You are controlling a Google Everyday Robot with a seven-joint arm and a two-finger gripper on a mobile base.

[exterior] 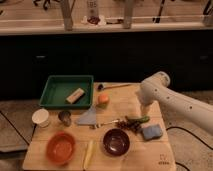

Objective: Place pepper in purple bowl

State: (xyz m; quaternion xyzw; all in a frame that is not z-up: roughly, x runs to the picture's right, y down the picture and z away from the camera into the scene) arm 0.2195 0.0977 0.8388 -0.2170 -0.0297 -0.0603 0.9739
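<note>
1. One pepper [143, 120] lies on the bench [125, 103], up and right of the one purple bowl [116, 142] and not in it.
2. One tool [137, 122] hovers above the pepper. I cannot tell whether it is spread or pressed together.
3. Two bowls: the purple one and an orange-red bowl [61, 148], both near the front edge.
4. Two cups stand left: a white cup [41, 117] and a metal cup [65, 118].
5. One blue sponge [151, 132] lies just beside the pepper.
6. Bare wood shows behind the pepper.
</note>
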